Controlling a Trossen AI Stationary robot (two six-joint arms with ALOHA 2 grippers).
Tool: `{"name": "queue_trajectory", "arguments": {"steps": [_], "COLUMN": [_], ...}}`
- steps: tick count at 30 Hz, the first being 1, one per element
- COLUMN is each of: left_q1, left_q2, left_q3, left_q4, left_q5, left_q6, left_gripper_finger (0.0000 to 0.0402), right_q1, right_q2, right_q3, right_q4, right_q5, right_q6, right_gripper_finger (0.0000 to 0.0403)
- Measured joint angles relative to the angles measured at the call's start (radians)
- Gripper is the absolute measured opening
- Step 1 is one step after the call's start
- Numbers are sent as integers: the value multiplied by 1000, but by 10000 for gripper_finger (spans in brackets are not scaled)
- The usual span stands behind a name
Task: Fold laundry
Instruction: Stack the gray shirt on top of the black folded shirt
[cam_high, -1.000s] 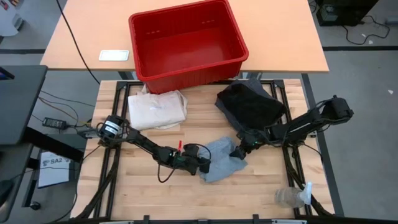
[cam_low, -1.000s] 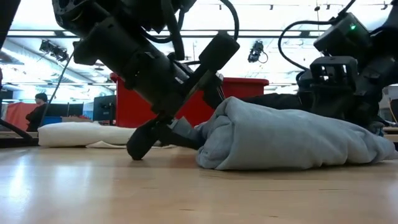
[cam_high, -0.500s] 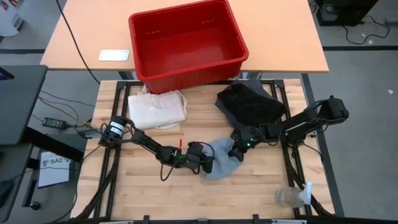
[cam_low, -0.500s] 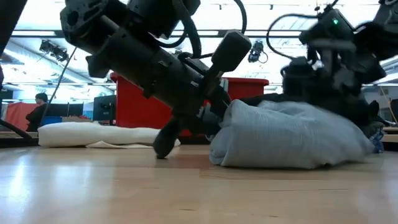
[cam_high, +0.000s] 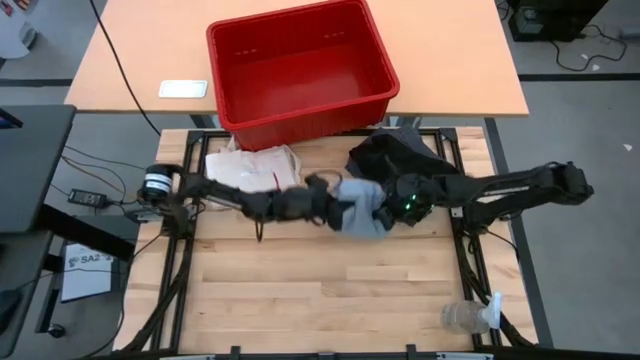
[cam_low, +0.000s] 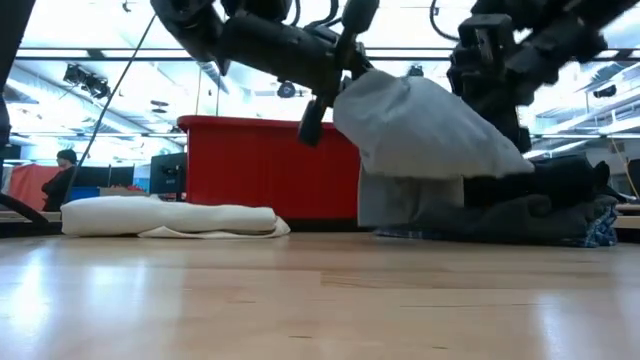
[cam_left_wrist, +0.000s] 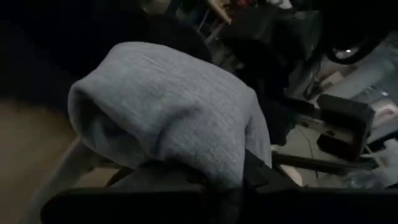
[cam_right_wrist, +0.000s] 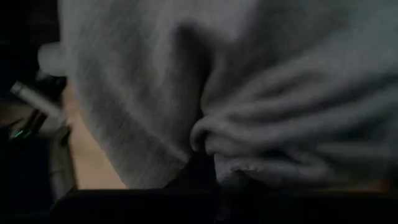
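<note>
Grey floor (cam_high: 580, 120) around a pale wood desk (cam_high: 440, 70) — bright ceiling strip lights (cam_low: 100, 50) overhead.

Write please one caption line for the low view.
Both grippers, left and right, lift the light grey T-shirt above the wooden table.

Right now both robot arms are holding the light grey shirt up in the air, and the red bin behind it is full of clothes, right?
Not quite. The red bin is empty; the high view looks straight into it and shows only its bare red floor. The rest holds: the left gripper and the right gripper hold the light grey shirt up off the table.
</note>
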Motion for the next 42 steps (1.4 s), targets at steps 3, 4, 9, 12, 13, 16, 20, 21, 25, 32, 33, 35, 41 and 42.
{"name": "queue_trajectory", "arguments": {"steps": [3, 4, 9, 12, 13, 16, 20, 21, 25, 32, 33, 35, 41, 42], "left_q1": [96, 130, 266, 312, 326, 353, 371, 379, 402, 452, 457, 465, 495, 502], "left_q2": [-23, -23, 4, 39, 52, 119, 218, 241, 348, 535, 558, 599, 641, 641], "left_q3": [10, 22, 158, 290, 334, 483, 660, 697, 838, 1055, 1081, 1128, 1152, 1152], "left_q4": [-13, -16, -67, -159, -205, -296, -376, -401, -446, -475, -489, -515, -684, -710], "left_q5": [113, 159, 379, 470, 499, 571, 645, 662, 728, 797, 820, 842, 847, 829], "left_q6": [38, 45, 133, 224, 251, 322, 382, 394, 404, 395, 392, 391, 400, 404], "left_gripper_finger": [26, 26, 26, 26, 26, 26, 26, 26, 26, 26, 26, 26, 35, 43], "right_q1": [-61, -85, -188, -211, -213, -211, -190, -183, -157, -125, -123, -122, -161, -166], "right_q2": [-59, -76, -128, -145, -151, -173, -201, -209, -238, -253, -251, -240, -184, -179], "right_q3": [89, 121, 252, 302, 314, 342, 370, 373, 374, 374, 374, 373, 245, 215], "right_q4": [-181, -238, -452, -530, -550, -612, -737, -768, -875, -971, -978, -977, -947, -939], "right_q5": [69, 90, 128, 156, 172, 233, 341, 364, 437, 547, 560, 573, 521, 514], "right_q6": [-30, -38, -44, -13, 2, 63, 166, 194, 308, 462, 482, 499, 525, 530], "right_gripper_finger": [21, 21, 21, 21, 21, 21, 21, 21, 21, 21, 21, 21, 20, 20]}}
